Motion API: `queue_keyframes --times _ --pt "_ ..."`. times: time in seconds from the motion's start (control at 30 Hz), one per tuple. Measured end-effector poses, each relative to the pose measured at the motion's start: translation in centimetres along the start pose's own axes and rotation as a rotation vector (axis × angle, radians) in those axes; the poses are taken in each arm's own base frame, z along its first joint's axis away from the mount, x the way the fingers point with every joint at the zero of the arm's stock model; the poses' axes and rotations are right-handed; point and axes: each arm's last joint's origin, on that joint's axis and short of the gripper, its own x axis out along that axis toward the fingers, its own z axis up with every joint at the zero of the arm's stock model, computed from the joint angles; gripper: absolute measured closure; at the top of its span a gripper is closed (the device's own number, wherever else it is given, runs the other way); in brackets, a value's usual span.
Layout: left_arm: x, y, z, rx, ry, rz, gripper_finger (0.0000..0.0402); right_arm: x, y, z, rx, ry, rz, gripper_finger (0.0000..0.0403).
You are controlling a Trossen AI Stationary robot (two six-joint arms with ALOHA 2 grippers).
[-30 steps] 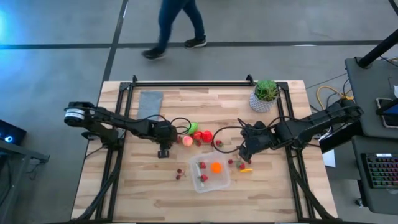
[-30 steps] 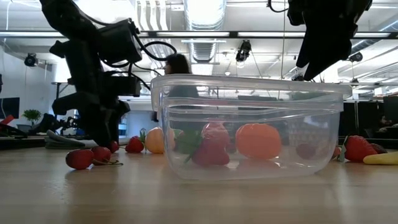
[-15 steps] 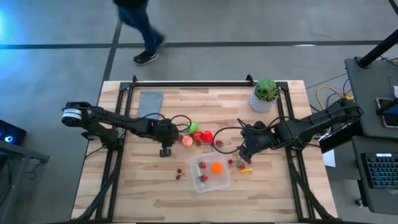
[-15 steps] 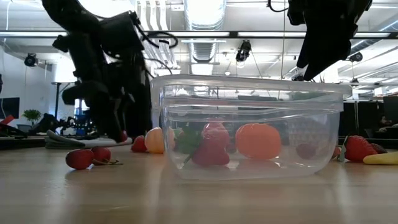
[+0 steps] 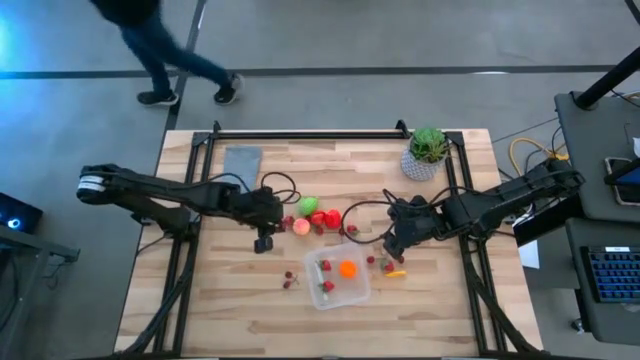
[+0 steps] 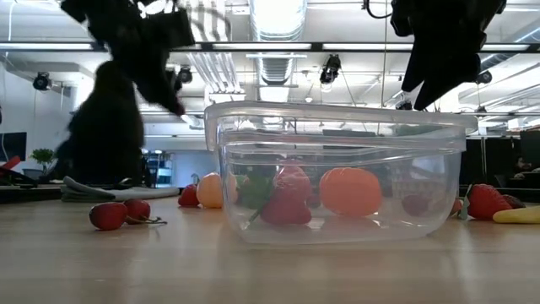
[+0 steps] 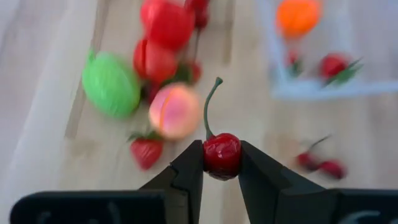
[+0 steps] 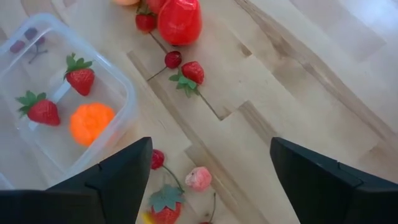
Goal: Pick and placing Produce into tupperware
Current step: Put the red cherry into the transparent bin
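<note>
From above, the left gripper [image 5: 263, 243] hangs over the wooden table [image 5: 220, 300], with the clear tupperware [image 5: 337, 278] off to its right and nearer the front edge. A green fruit [image 5: 308, 205], a peach [image 5: 301, 226] and red pieces [image 5: 330, 219] lie just beside that gripper, on the side toward the other arm. The right gripper [image 5: 392, 248] hovers just past the tupperware's right wall, above a few loose berries and a yellow piece [image 5: 396, 272]. A potted plant [image 5: 427, 152] and a grey cloth [image 5: 241, 166] sit at the far edge, and a person [image 5: 150, 45] walks on the floor beyond.

At table height, the tupperware [image 6: 337, 173] holds an orange fruit [image 6: 350, 192] and a strawberry [image 6: 287, 203]; two cherries [image 6: 118, 213] rest on the wood to its left, and one strawberry [image 6: 488, 201] to its right. Both arms show only as dark shapes overhead.

From the left wrist, the two fingers [image 7: 186, 177] are pinched on a red cherry [image 7: 222, 155] with its stem standing up (held clear of the table). Beyond the fingers lie the peach [image 7: 174, 111], the green fruit [image 7: 111, 84] and a strawberry [image 7: 146, 152].

From the right wrist, its fingers [image 8: 121, 180] stand spread wide, gripping nothing, with a pink berry [image 8: 199, 178] and a strawberry [image 8: 165, 205] between them below; the tupperware [image 8: 127, 102] lies beside one finger
</note>
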Motion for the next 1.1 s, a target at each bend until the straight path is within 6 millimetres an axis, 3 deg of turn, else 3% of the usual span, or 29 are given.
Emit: queue_keyframes --times 0.17,0.33,0.47,0.7,0.9,1.1 --pt "-2.1 -1.7 1.3 0.041 -0.147 -0.105 0.0334 0.0 0.0 0.0 0.062 0.000 0.000 0.0089" --pt "-1.9 -3.9 2.6 0.040 -0.286 -0.242 0.0334 0.0 -0.1 0.0 0.077 0.002 -0.003 0.0081" --pt "0.0 -5.6 3.2 0.016 -0.330 -0.301 0.0334 -0.2 -0.2 0.0 0.060 0.003 -0.005 0.0078" --pt "5.3 -7.5 3.3 -0.120 -0.304 -0.342 0.0334 -0.6 -0.5 -0.1 -0.050 0.015 -0.012 0.0085" --pt "9.3 -8.7 4.1 -0.118 -0.243 -0.292 0.0333 -1.2 -0.9 -0.1 -0.113 0.015 -0.012 0.0080" --pt "11.5 -9.7 5.4 -0.106 -0.103 -0.237 0.0333 -1.8 -1.3 -0.1 -0.160 0.004 -0.001 0.0081"
